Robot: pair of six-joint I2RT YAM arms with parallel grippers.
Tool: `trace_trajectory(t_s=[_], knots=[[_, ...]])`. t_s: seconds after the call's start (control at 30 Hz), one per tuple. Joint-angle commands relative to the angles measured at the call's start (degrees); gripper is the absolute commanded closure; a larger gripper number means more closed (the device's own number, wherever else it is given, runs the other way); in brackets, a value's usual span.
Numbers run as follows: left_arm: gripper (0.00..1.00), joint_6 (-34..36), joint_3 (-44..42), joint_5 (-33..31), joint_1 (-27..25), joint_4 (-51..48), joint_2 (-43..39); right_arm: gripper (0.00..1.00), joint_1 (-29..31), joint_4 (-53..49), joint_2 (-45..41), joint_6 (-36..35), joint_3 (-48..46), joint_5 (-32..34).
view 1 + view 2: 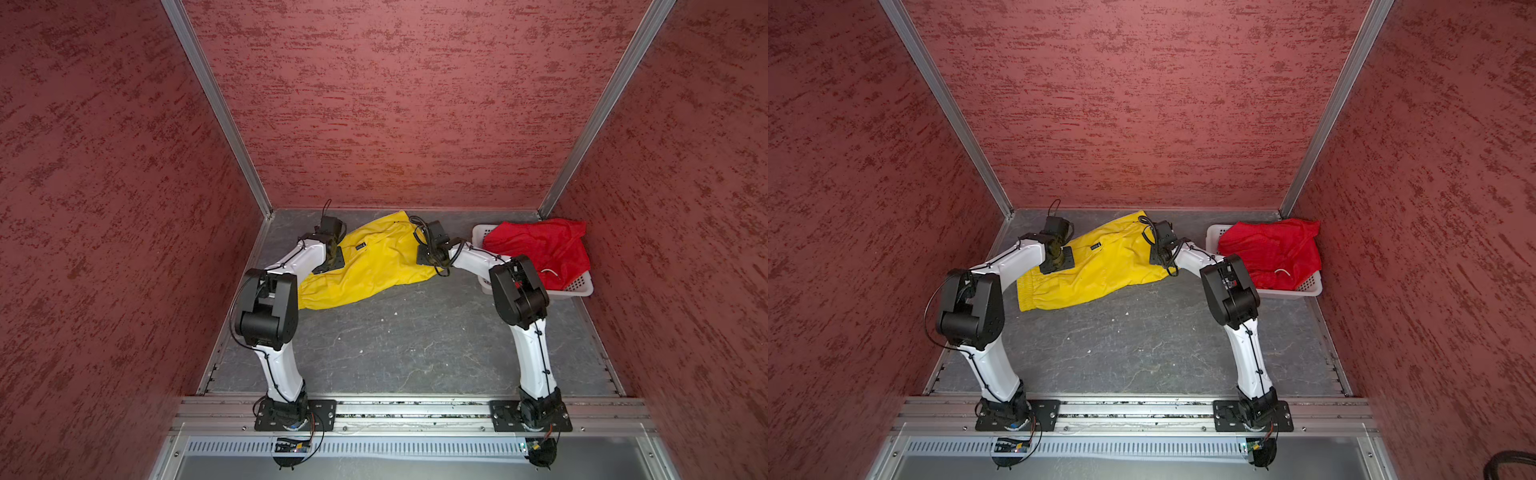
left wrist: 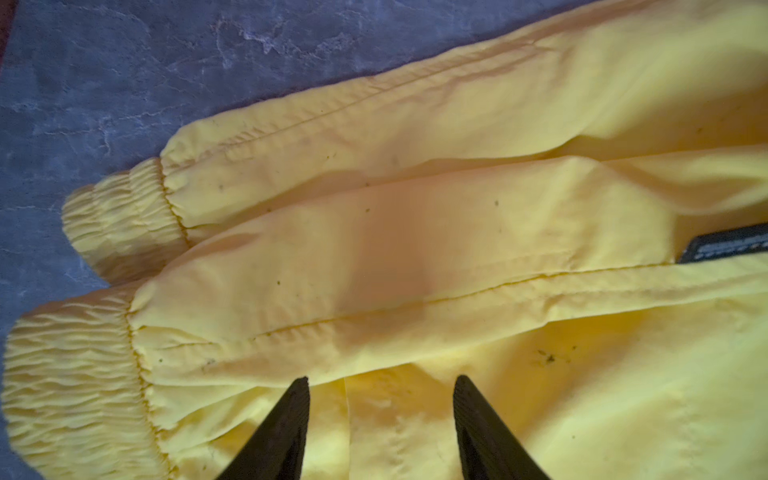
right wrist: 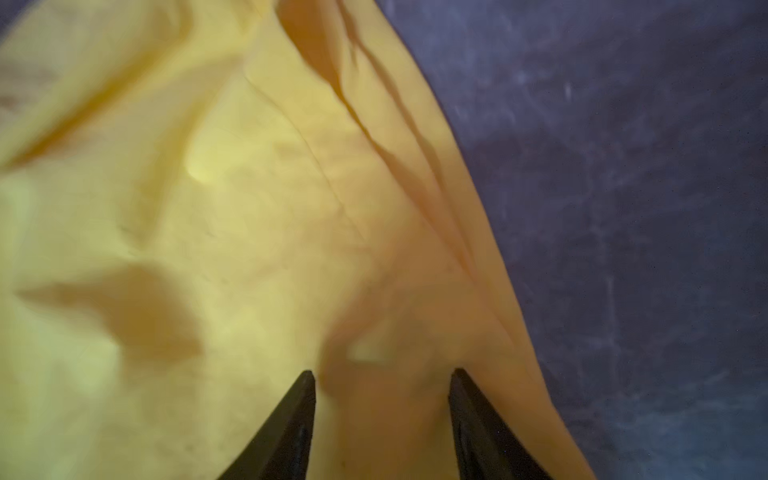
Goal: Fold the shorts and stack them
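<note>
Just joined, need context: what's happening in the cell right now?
The left gripper and right gripper hang open over the yellow shorts, pinching nothing. Those shorts lie spread out at the far side of the table. The red shorts sit bunched in the white basket, untouched.

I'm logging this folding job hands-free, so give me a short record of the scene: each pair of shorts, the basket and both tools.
yellow shorts: lying on the grey table, outside the basket
red shorts: bunched in the white basket, far right corner
left tool: open, over the yellow shorts near the elastic waistband
right tool: open, over the yellow shorts' other end, near the cloth's edge
stack: not yet made
</note>
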Motion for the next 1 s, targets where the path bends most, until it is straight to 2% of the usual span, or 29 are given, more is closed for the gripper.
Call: trace_trajectory(t_s=[0.0, 0.17, 0.27, 0.57, 0.73, 0.87, 0.97], knots=[[0.43, -0.8, 0.1, 1.9, 1.2, 3.5, 1.4, 0.46, 0.0, 1.5, -2.2, 1.8, -1.4, 2.4], [0.44, -4.1, -2.2, 7.5, 6.8, 4.3, 1.6, 0.46, 0.5, -0.8, -2.1, 0.8, -3.9, 5.6], [0.44, -6.1, -4.7, 10.0, 10.7, 5.3, 0.7, 0.47, 0.6, -1.5, -4.1, 1.8, -9.2, 8.3], [0.44, -10.5, -8.3, 7.9, 16.2, 4.3, -3.3, 0.47, 0.8, 2.1, -18.1, 8.7, -32.5, 10.0], [0.43, -11.3, -8.3, 9.9, 15.7, 3.6, -4.5, 0.48, 1.0, 0.5, -22.9, 9.4, -35.5, 10.8], [0.39, -11.0, -7.7, 10.4, 11.3, 2.2, -8.9, 0.48, 3.9, -3.7, -25.9, 9.1, -31.7, 13.5], [0.36, -10.6, -7.8, 8.4, 7.7, 0.7, -13.6, 0.47, 7.5, -6.4, -27.4, 8.5, -27.3, 15.7]])
